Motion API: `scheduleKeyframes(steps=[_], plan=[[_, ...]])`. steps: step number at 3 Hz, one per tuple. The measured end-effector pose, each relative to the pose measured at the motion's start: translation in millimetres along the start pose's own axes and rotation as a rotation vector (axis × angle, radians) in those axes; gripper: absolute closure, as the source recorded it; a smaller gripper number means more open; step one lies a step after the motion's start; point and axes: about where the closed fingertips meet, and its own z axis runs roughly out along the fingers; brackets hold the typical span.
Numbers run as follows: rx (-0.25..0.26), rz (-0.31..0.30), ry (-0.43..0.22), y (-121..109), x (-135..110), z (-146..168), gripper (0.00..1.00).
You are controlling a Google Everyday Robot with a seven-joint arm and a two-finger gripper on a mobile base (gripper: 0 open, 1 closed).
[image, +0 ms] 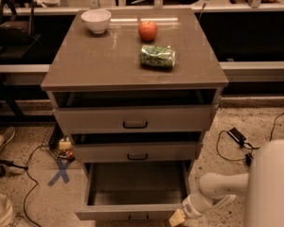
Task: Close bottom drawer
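— Where is your gripper?

— My gripper [176, 219] sits at the bottom edge of the frame, right of centre, just off the right-hand end of the bottom drawer's [109, 213] front. Whether it touches that front I cannot tell, and I cannot tell if it is released or clenched either. The white arm [217, 190] runs from it up towards the lower right corner.

— And the drawer itself?

— It is pulled well out, in the lower middle of the frame. I can see down into its bare box, and the small dark handle [138, 217] is on the front, just left of the gripper. Above it the middle drawer [137, 152] and the top drawer [135, 119] both stand a little way out, with a dark gap over each.

— Anything on the cabinet?

— On the cabinet top [94, 65] there is a white bowl [96, 20] at the upper left, a red apple [147, 30] to its right and a green can [157, 56] just below the apple. On the floor, a blue X [60, 171] is marked at the left of the cabinet and a black adapter [236, 136] with cables lies at the right.
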Motion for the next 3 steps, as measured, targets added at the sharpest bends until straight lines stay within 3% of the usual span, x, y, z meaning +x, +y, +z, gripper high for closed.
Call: scheduleKeyframes(steps=[1, 2, 3], plan=[[0.023, 0.042, 0.049, -23.4, 9.7, 39.4, 0.73], [0.056, 0.076, 0.054, -61.2, 1.1, 98.1, 1.00], [0.093, 0.108, 0.003, -86.5, -12.4, 120.6, 1.00]])
